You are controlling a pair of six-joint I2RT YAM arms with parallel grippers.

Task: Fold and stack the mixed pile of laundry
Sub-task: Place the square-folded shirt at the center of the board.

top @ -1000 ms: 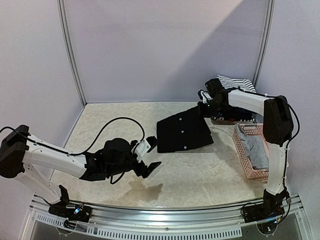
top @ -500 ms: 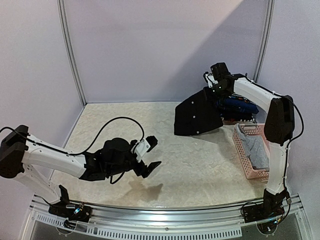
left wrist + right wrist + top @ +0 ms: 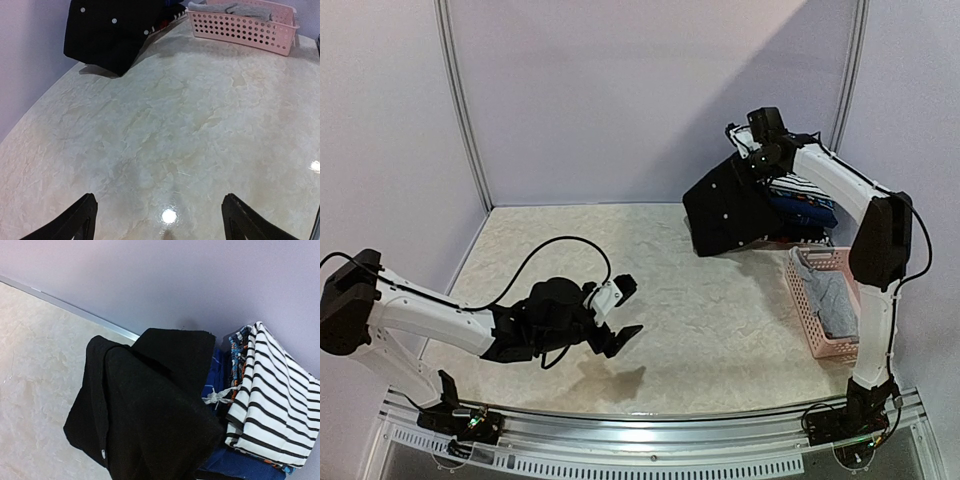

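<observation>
Garment in black (image 3: 728,212) hangs from right hand (image 3: 755,160).

White-dotted black garment (image 3: 730,212) hangs raised, lower edge against folded stack (image 3: 805,212). Striped garment (image 3: 272,390) tops it. Grey garment (image 3: 830,298) fills pink basket (image 3: 798,290).

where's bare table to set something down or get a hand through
Bare table spans the middle, from the left gripper to the basket, and back to the far wall on the left. Crowded: the far right corner, where the black garment hangs from the right gripper beside the folded stack, basket just in front.
</observation>
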